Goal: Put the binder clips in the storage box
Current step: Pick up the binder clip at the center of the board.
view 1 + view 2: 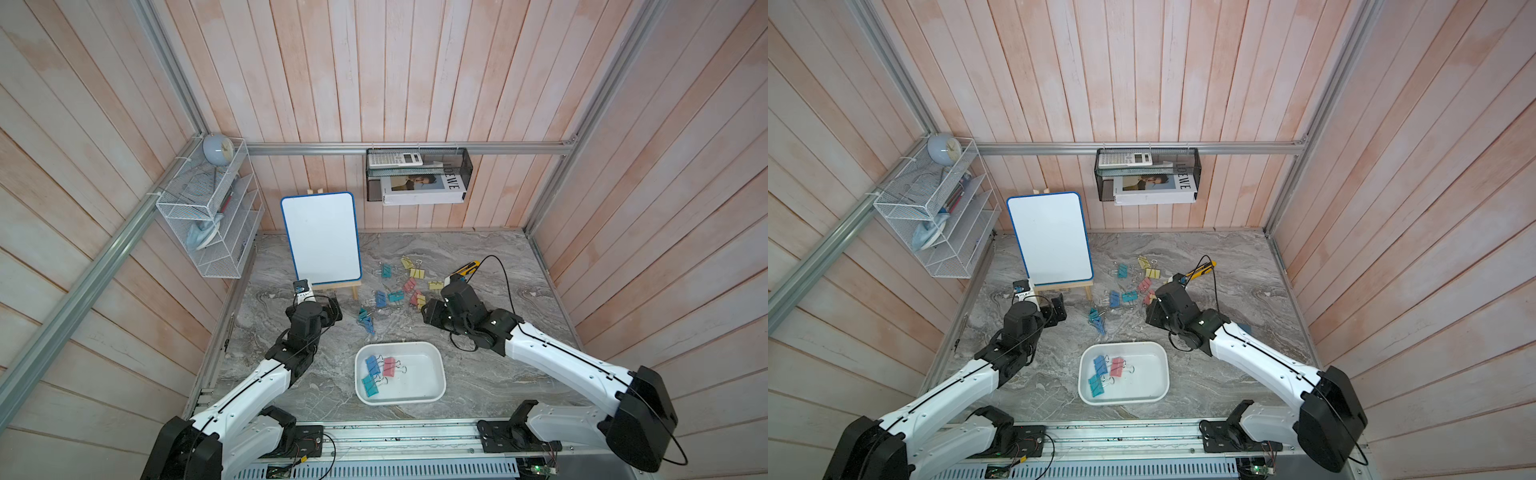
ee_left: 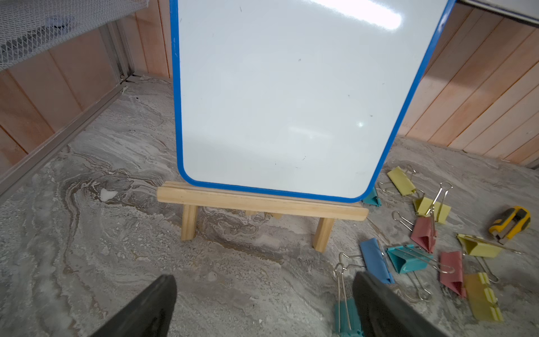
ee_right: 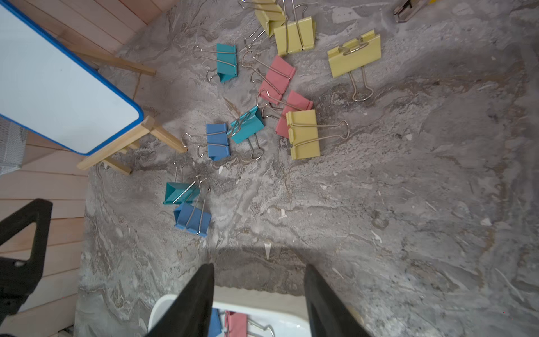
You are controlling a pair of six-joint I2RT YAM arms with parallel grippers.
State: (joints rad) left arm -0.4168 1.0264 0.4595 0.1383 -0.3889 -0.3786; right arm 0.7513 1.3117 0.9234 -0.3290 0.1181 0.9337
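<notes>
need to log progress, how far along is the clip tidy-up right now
Done: a blue clip, pink clip and teal clip lie in the storage box. In hand: nothing; the left gripper and right gripper are both open and empty. Left: about eleven loose clips scattered on the table beside the whiteboard, so most of the job remains.

Reaching forward with both arms, elbows bent and forearms angled inward; holding the left gripper (image 2: 264, 280) spread wide and empty, the right gripper (image 3: 259, 267) parted more narrowly, also empty, its wrist tipped steeply downward
</notes>
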